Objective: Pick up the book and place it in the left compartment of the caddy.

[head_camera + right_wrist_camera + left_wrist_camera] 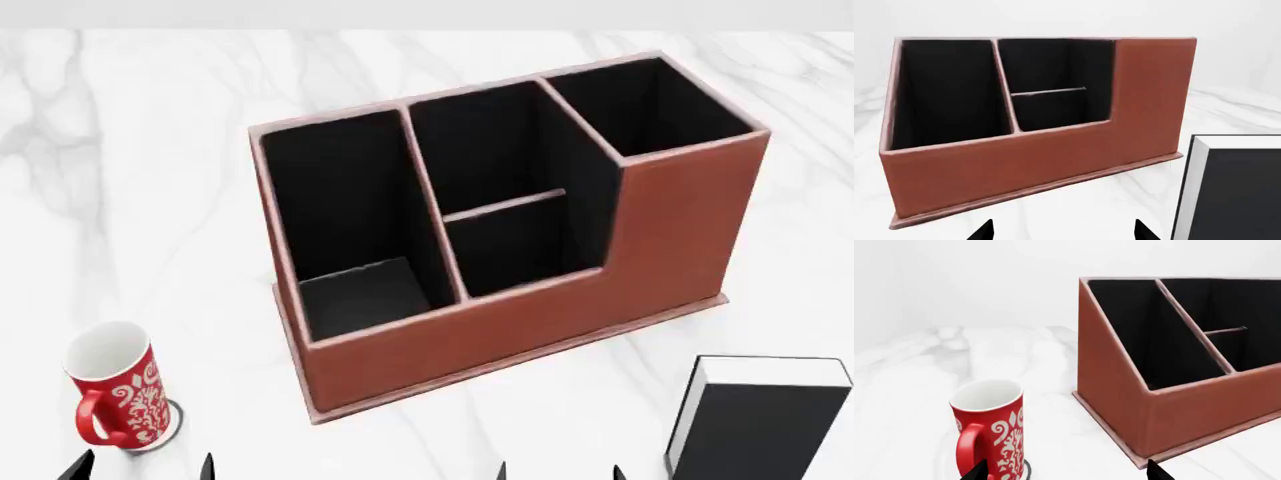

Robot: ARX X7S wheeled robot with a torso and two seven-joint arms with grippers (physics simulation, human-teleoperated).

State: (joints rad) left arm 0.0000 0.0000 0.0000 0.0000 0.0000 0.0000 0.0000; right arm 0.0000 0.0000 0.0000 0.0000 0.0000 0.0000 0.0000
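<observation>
The reddish-brown caddy [534,315] stands on the marble table, its left compartment [350,225] a long black section holding nothing. The black book [763,420] with white page edges stands upright at the front right, beside the caddy. In the right wrist view the book [1237,195] is close by, off to one side of my right gripper [1063,231], which is open over bare table in front of the caddy [1021,160]. My left gripper [1065,471] is open, with the caddy's corner [1154,420] on one side. Only fingertips [207,466] show in the head view.
A red-and-white mug [120,392] stands at the front left on a dark coaster, close beside my left gripper; the left wrist view shows the mug [991,427] touching no finger. White marble table [134,150] surrounds the caddy.
</observation>
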